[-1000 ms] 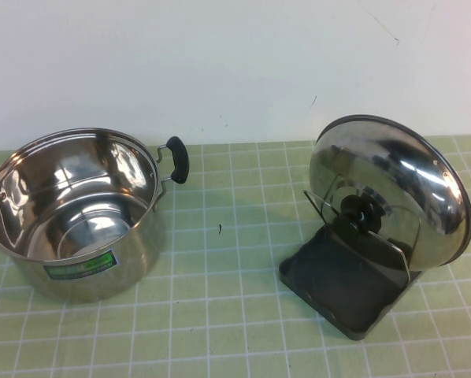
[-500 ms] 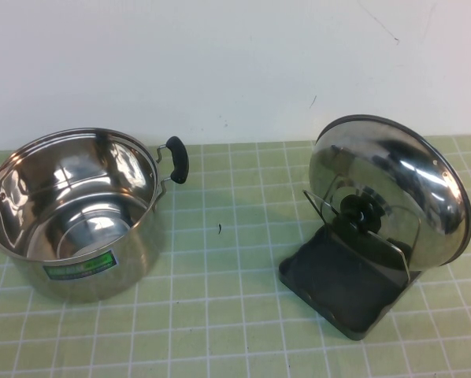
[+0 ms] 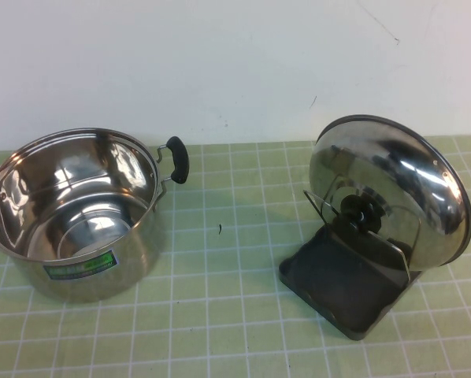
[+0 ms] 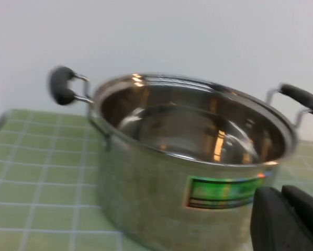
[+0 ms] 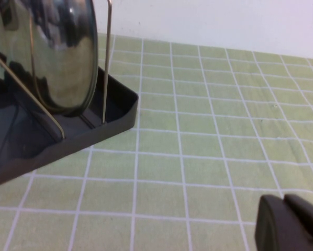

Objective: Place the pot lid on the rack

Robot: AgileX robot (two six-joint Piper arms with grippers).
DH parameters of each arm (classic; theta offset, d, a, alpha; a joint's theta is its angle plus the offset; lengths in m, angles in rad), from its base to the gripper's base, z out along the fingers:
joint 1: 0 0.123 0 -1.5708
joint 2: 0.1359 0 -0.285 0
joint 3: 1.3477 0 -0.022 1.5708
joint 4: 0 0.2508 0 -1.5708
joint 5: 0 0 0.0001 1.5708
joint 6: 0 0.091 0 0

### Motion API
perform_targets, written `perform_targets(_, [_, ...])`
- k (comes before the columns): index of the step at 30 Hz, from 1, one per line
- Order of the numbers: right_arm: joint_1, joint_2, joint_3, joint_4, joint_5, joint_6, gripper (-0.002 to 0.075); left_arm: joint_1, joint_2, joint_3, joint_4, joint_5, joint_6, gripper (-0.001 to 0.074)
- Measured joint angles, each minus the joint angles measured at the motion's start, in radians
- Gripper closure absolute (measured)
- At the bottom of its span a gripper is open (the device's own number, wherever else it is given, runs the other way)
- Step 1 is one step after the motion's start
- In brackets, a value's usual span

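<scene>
High view: green-labelled pot (image 3: 74, 216), racked lid (image 3: 401, 185)

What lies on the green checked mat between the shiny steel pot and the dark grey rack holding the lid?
In the high view, only bare mat with one tiny dark speck separates the steel pot from the dark grey wire rack holding the domed steel pot lid.

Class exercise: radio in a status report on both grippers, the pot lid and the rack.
Left gripper shut, beside the pot. Right gripper shut, low over the mat near the rack. Pot lid standing in rack's wire loops, released. Nothing in the way.
</scene>
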Motion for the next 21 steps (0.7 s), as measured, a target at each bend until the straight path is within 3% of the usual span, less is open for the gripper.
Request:
perform_targets(8, [0.000,0.000,0.000,0.000,0.000,0.000,0.0725,0.183,0.000,0.000,-0.035,0.069,0.055,0.0737])
perform_targets(13, [0.000,0.000,0.000,0.000,0.000,0.000,0.0726,0.197,0.000,-0.002,-0.011,0.203,0.075,0.0736])
perform_targets(21, [0.000,0.000,0.000,-0.001,0.000,0.000,0.0726,0.197,0.000,-0.002,-0.021,0.207,0.121,0.0737])
